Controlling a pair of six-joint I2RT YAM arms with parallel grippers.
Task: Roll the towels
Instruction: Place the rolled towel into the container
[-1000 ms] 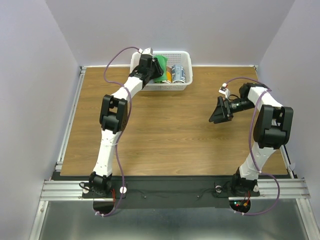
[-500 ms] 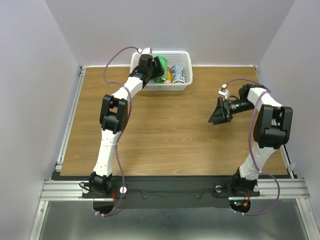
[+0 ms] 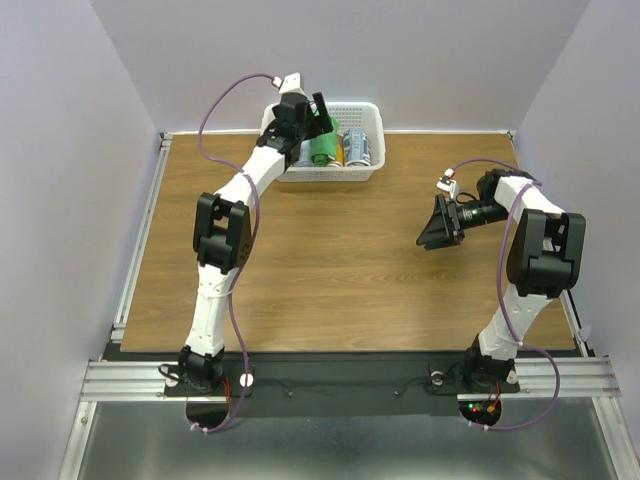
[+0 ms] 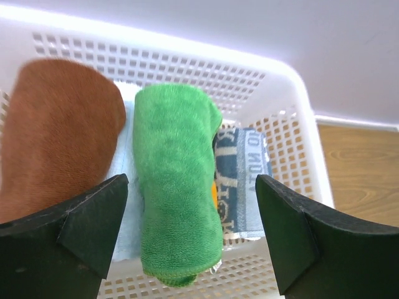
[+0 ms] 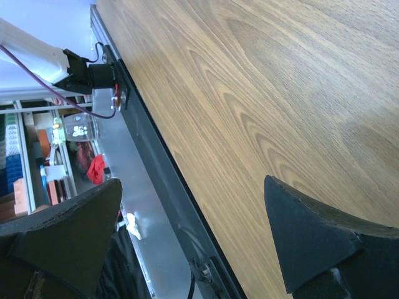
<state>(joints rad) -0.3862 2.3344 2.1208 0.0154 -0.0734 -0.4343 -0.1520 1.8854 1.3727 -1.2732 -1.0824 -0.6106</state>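
In the basket (image 4: 280,93), the green towel (image 4: 177,187) and brown towel (image 4: 56,137) lie rolled; I judge it done. My left gripper (image 4: 192,180) and right gripper (image 5: 192,182) both gape, empty.

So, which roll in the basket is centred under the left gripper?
The bright green towel: it lies centred below the open left gripper. The reddish-brown towel sits to one side, the blue-grey patterned roll to the other.

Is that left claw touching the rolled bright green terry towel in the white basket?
Apart. The left wrist view shows the open left gripper straddling the rolled bright green terry towel, with gaps on both sides.
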